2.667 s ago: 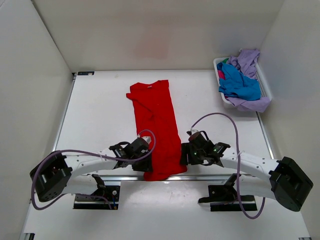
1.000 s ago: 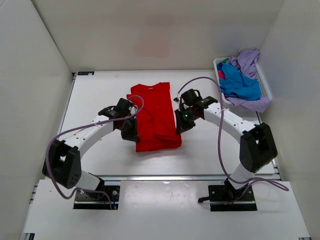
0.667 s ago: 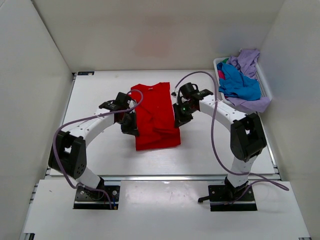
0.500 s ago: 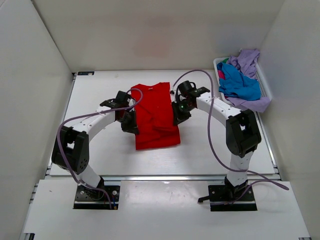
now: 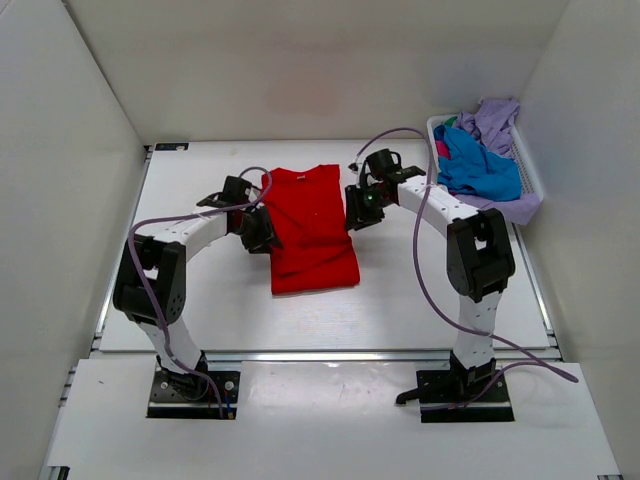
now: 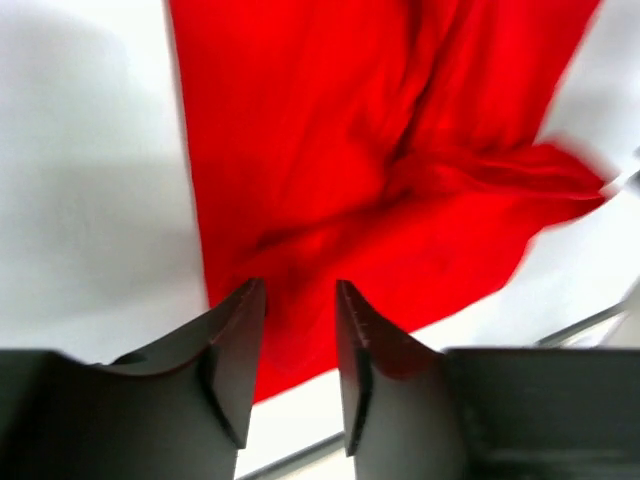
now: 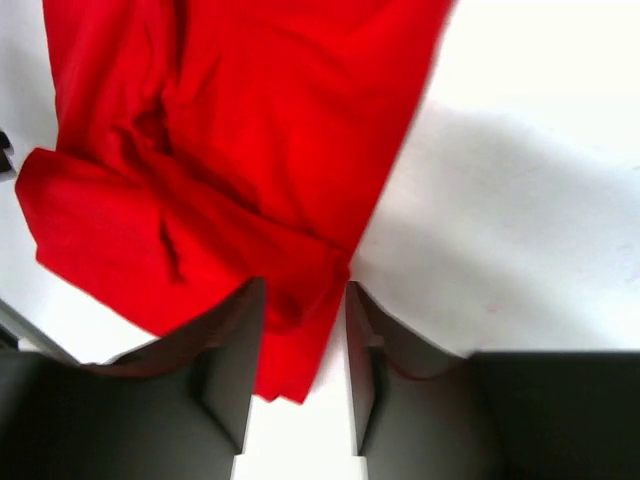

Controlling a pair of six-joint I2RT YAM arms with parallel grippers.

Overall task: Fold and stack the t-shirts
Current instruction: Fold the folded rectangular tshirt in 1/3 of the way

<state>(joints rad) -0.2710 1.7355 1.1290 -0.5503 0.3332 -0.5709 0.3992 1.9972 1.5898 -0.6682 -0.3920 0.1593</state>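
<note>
A bright red t-shirt [image 5: 312,225] lies folded in half in the middle of the table, collar end away from the arm bases. My left gripper [image 5: 263,236] hovers at its left edge and my right gripper [image 5: 353,217] at its right edge. In the left wrist view the left gripper [image 6: 298,290] is open, and the red cloth [image 6: 330,150] lies loose below the gap. In the right wrist view the right gripper [image 7: 302,292] is open too, above a bunched fold of the red cloth [image 7: 250,120]. More t-shirts, one blue [image 5: 478,165] and one lavender [image 5: 495,120], sit heaped at the back right.
A white slatted basket [image 5: 533,172] holding the heaped shirts stands at the back right against the wall. White walls close in the table on the left, back and right. Purple cables loop off both arms.
Both grippers carried the shirt's near end away from the bases, folding it in half. Their jaws, shut on the cloth before, now stand apart and the cloth lies free.
</note>
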